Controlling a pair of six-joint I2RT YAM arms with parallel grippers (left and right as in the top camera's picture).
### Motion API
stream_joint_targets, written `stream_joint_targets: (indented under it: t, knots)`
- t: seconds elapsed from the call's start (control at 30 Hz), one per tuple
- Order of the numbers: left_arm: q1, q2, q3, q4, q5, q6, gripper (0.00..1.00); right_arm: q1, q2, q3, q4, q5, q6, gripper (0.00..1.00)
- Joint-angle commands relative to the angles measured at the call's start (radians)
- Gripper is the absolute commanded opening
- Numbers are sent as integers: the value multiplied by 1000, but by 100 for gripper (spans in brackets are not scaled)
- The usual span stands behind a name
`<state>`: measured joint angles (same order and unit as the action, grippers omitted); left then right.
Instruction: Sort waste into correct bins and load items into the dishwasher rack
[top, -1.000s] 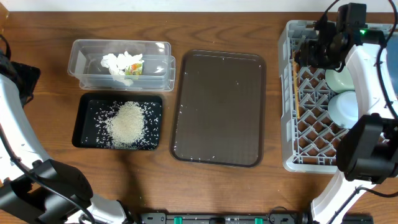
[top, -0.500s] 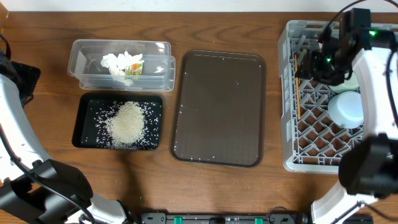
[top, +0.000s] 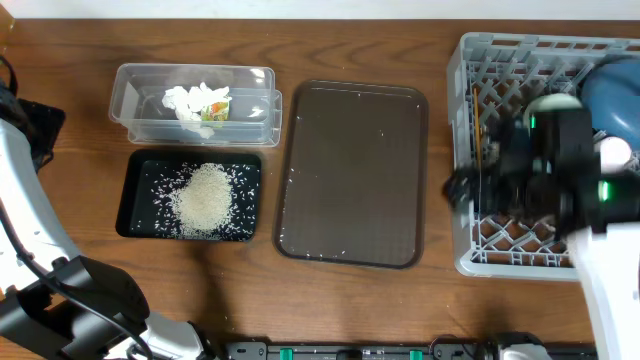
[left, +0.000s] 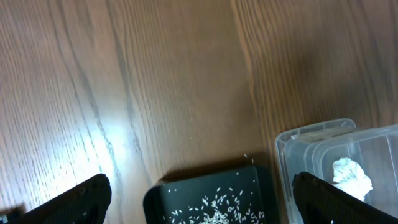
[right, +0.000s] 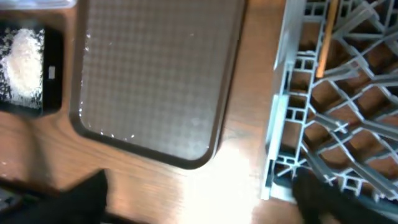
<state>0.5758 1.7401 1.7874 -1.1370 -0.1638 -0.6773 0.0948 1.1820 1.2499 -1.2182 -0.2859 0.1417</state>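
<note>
The grey dishwasher rack (top: 470, 60) stands at the right. A dark blue plate (top: 612, 90) leans in its back right, with a small white cup (top: 615, 151) beside it. A thin wooden stick (top: 478, 125) lies along its left wall and also shows in the right wrist view (right: 326, 34). My right arm blurs over the rack and hides the bowls. My right gripper (right: 205, 202) is open and empty over the rack's front left corner. The clear tub (top: 135, 118) holds tissue (top: 198, 102). The black tray (top: 135, 195) holds rice (top: 206, 199). My left gripper (left: 199, 202) is open and empty above the table left of that tray.
A brown serving tray (top: 352, 172) lies between the bins and the rack, and shows in the right wrist view (right: 155, 81). My left arm (top: 25, 190) runs along the table's left edge. Bare wood lies in front of the trays.
My right arm has swung from the rack's back toward its front left, blurred with motion. The blue plate now shows and the bowls are covered. The left arm has not moved.
</note>
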Motion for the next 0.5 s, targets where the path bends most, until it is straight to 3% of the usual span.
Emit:
stream_joint_targets:
  t: [0.0,0.2,0.47]
  knots:
    - [4,5,2,-3,-6,3,95,15,-148,-119,44,-4,24,99]
    - [4,5,2,-3,-6,2,95,15,-301,-213,45,-3,30,99]
    - [4,5,2,-3,-6,2,95,15,-331,-217,11,-3,30,99]
